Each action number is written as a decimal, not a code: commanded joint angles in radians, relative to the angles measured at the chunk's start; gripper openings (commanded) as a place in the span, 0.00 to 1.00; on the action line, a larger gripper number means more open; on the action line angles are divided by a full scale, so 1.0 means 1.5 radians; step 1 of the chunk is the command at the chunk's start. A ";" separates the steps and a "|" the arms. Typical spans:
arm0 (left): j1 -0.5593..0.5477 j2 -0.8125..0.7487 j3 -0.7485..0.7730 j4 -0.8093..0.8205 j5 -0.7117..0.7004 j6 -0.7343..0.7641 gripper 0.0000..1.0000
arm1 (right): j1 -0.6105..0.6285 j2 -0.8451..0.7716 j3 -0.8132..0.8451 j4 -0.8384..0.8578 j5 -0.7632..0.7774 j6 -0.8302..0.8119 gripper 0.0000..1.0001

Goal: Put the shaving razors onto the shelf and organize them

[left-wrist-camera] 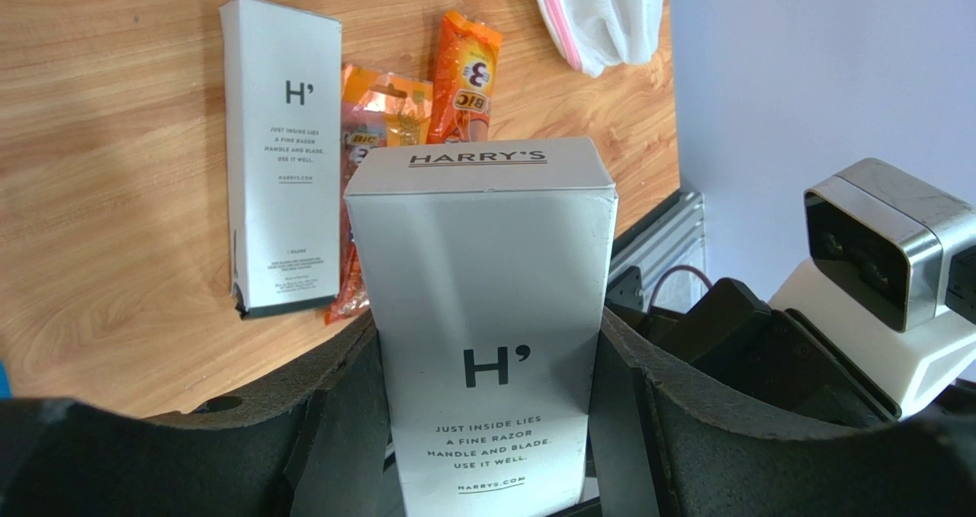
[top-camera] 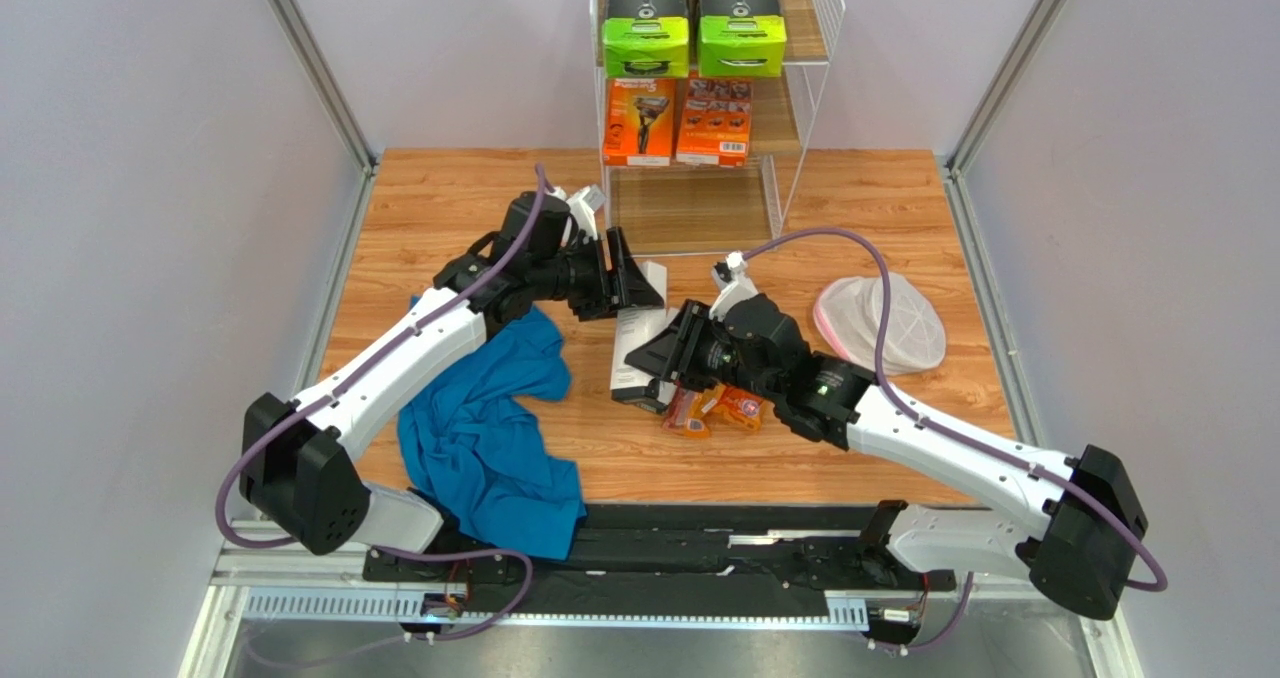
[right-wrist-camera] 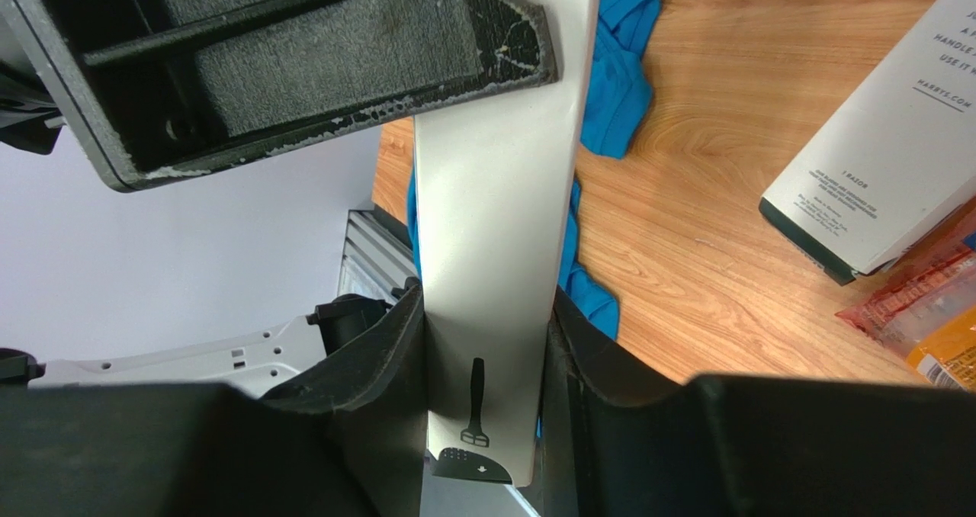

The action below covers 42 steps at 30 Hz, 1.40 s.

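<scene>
With the left gripper (left-wrist-camera: 481,397) and the right gripper (right-wrist-camera: 481,346) both clamped on one slim white box (left-wrist-camera: 481,300) above the table (top-camera: 451,198), short of the shelf (top-camera: 691,206), a hand-over seems under way, so one must release before the other shelves it.

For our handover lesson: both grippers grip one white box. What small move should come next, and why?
Probably open the left gripper and let go. The right gripper is clamped across the thickness of the white box that the left holds across its width, so the right arm can carry it to the shelf.
</scene>
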 commanded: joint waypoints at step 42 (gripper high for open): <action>0.124 -0.196 -0.304 0.586 0.462 -0.124 0.83 | -0.123 -0.074 -0.092 0.233 -0.529 -0.069 0.08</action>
